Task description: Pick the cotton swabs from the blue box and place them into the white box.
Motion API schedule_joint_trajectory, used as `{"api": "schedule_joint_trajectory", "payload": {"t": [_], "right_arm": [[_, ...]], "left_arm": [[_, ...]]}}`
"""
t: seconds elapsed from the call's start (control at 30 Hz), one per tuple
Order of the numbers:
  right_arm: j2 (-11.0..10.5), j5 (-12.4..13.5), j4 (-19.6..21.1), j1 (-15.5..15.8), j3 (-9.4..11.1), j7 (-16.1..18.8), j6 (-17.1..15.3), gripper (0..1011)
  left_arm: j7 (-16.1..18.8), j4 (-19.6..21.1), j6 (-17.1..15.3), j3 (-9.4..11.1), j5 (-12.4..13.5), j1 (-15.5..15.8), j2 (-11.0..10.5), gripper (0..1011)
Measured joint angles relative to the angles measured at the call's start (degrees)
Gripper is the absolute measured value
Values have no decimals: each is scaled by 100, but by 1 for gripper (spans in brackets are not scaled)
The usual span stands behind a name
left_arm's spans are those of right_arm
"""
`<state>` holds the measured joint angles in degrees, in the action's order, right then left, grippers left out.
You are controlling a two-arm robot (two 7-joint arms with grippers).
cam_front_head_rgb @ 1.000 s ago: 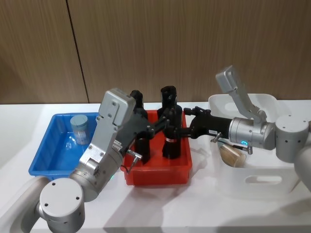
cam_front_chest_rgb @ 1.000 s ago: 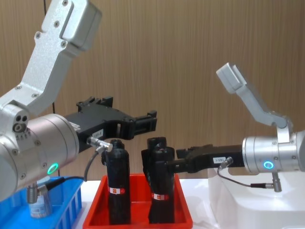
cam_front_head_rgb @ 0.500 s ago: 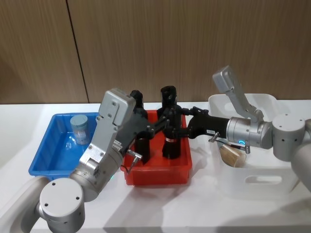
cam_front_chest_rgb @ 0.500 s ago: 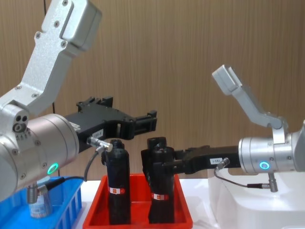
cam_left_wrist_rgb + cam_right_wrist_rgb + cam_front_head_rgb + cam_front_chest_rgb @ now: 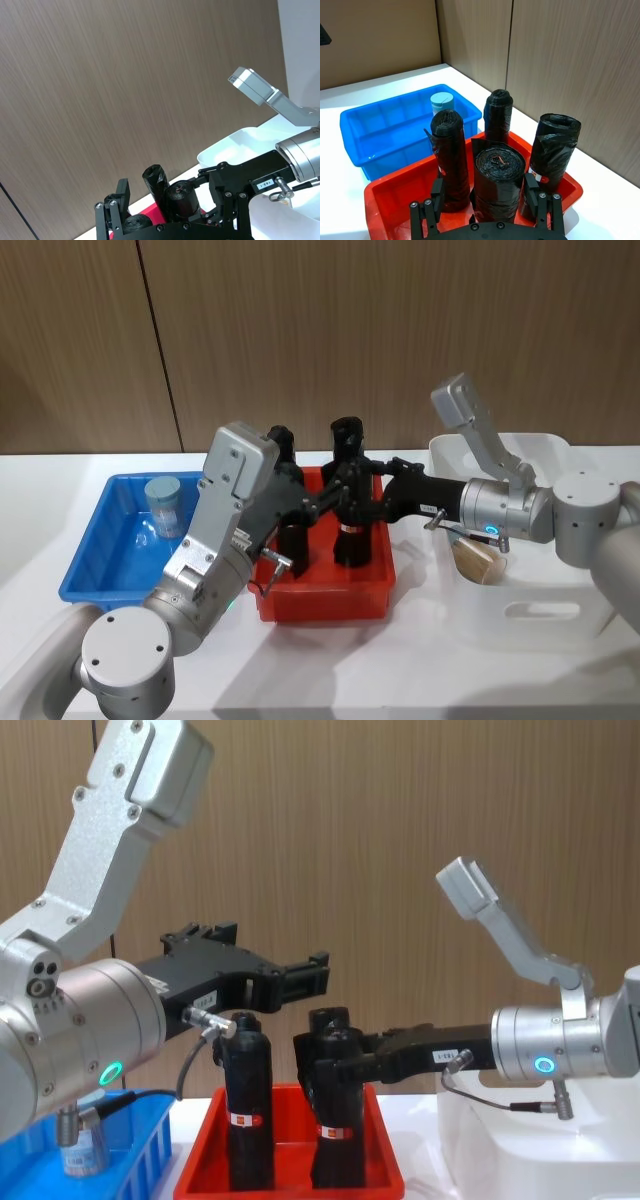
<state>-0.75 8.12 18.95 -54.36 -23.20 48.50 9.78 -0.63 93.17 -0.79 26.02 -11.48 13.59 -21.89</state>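
One cotton swabs tub (image 5: pixel 163 505) with a pale blue lid stands upright in the far corner of the blue box (image 5: pixel 95 570); its lid (image 5: pixel 442 103) rises behind the black rolls. A second tub (image 5: pixel 478 560) lies on its side in the white box (image 5: pixel 545 612), partly behind my right arm. Reaching leftward from the white box, my right gripper (image 5: pixel 353 503) hangs open and empty over the red tray, its fingers on either side of a black roll (image 5: pixel 499 182). My left gripper (image 5: pixel 322 500) hovers above the same tray, open and holding nothing.
The red tray (image 5: pixel 325 598) sits between the two boxes and holds several tall black rolls (image 5: pixel 347 455) with red-white labels. Both arms reach in above it from opposite sides. A wood-panelled wall stands close behind the white table (image 5: pixel 330 670), whose front strip is bare.
My right arm has slid a little to the left, carrying its gripper farther over the red tray. The left arm and both tubs have stayed put.
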Motion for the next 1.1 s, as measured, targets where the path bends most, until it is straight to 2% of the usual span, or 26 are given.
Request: {"api": "schedule_joint_trajectory", "payload": {"t": [0.7, 1.1], "right_arm": [[218, -43, -841, -420, -48, -173, 404, 1002], [280, -120, -1134, -564, -44, -277, 507, 1002]], "left_arm": [[0, 0, 0, 0, 0, 0, 0, 1004], [0, 0, 0, 0, 0, 0, 0, 1004]]}}
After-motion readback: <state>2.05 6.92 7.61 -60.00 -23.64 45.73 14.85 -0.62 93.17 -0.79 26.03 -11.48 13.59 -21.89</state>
